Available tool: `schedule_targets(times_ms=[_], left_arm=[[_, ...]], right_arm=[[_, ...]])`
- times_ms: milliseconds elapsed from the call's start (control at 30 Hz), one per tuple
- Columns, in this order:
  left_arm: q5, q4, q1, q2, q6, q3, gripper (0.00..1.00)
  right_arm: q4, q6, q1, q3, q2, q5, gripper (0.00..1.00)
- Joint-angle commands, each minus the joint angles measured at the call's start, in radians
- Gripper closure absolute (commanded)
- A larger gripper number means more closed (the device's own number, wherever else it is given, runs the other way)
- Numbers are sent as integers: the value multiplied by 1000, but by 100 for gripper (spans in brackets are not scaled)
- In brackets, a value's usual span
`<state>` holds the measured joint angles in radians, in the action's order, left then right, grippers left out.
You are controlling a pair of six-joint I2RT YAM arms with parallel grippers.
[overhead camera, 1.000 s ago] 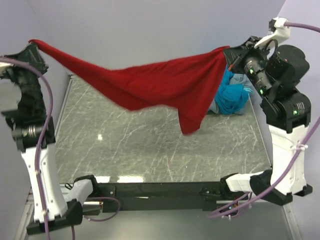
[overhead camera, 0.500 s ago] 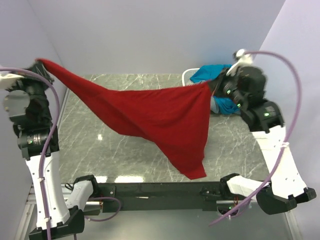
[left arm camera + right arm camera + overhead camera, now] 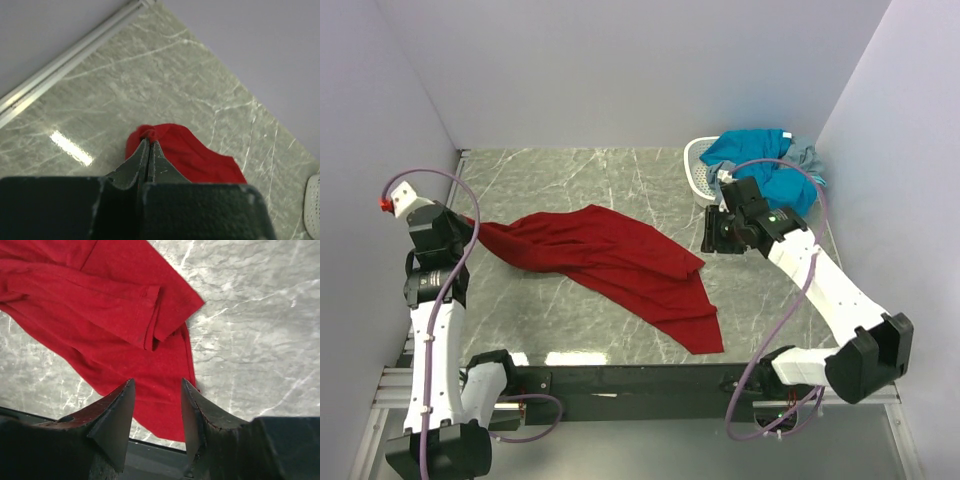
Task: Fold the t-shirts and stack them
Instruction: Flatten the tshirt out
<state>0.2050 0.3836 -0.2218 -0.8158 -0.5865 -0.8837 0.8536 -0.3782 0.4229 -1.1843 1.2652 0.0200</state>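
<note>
The dark red t-shirt (image 3: 610,260), stretched in the air between both arms half a second ago, has dropped and now lies rumpled across the left and middle of the marble surface (image 3: 570,180). The left fingers (image 3: 140,160) are pinched tight on its left corner, well above the surface. The right fingers (image 3: 117,410) have let go and stand partly open just beside its right edge. A teal-blue t-shirt (image 3: 760,160) is heaped over the white basket (image 3: 698,165) in the far right corner.
</note>
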Motion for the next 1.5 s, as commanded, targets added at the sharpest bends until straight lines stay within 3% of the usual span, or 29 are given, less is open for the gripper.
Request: schedule_targets(times_ms=[0, 400, 700, 1067, 1233, 1467], left_arm=[[-36, -41, -2, 29, 19, 12, 100], [-64, -48, -2, 27, 16, 45, 100], [-61, -43, -2, 38, 16, 58, 100], [-59, -45, -4, 38, 20, 68, 100], [-52, -40, -4, 41, 27, 66, 100], [-47, -43, -4, 44, 25, 61, 100]], right_arm=[[-74, -25, 1, -5, 55, 41, 51], [-309, -7, -24, -11, 336, 130, 52], [-346, 32, -27, -55, 506, 173, 54], [-364, 42, -26, -92, 599, 159, 56], [-358, 45, -26, -104, 617, 169, 64], [-314, 42, -27, -106, 550, 182, 93]])
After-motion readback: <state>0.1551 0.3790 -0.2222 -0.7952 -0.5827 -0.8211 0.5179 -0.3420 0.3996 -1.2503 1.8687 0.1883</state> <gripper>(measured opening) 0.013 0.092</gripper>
